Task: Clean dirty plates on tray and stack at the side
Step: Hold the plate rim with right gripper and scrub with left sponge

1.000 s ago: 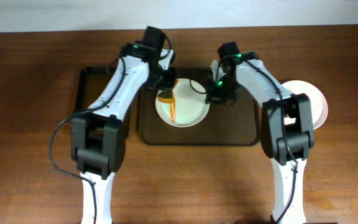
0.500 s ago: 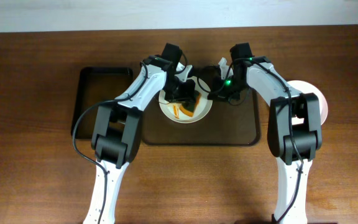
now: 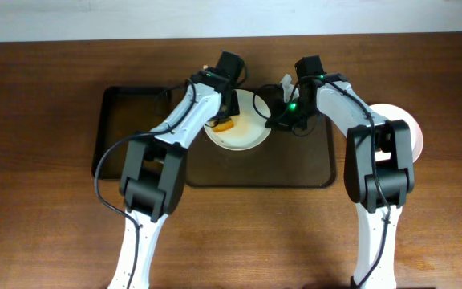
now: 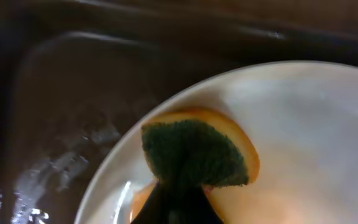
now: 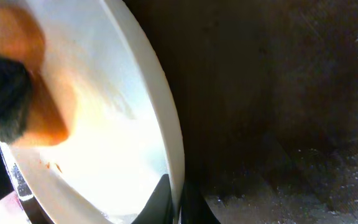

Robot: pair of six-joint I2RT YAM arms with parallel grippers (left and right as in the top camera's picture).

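Overhead view shows the brown tray [image 3: 311,172] in the middle of the table [image 3: 46,233]. One white plate [image 3: 247,136] lies in the upper part of the tray, a little left of its centre. The left claw [image 4: 178,200] is clamped on a sponge [image 4: 194,155], which is green on one face and orange at the edge. The sponge presses on the plate near the left rim, and an orange smear shows on the plate beside it. In the right wrist view the right claw [image 5: 174,200] is closed on the right rim of the same plate, one finger on each side of the rim. Another white plate [image 3: 399,114] lies on the table at the right of the tray, partly hidden by the right arm. A narrower black tray [image 3: 131,132] lies just beside the brown tray, at its left.
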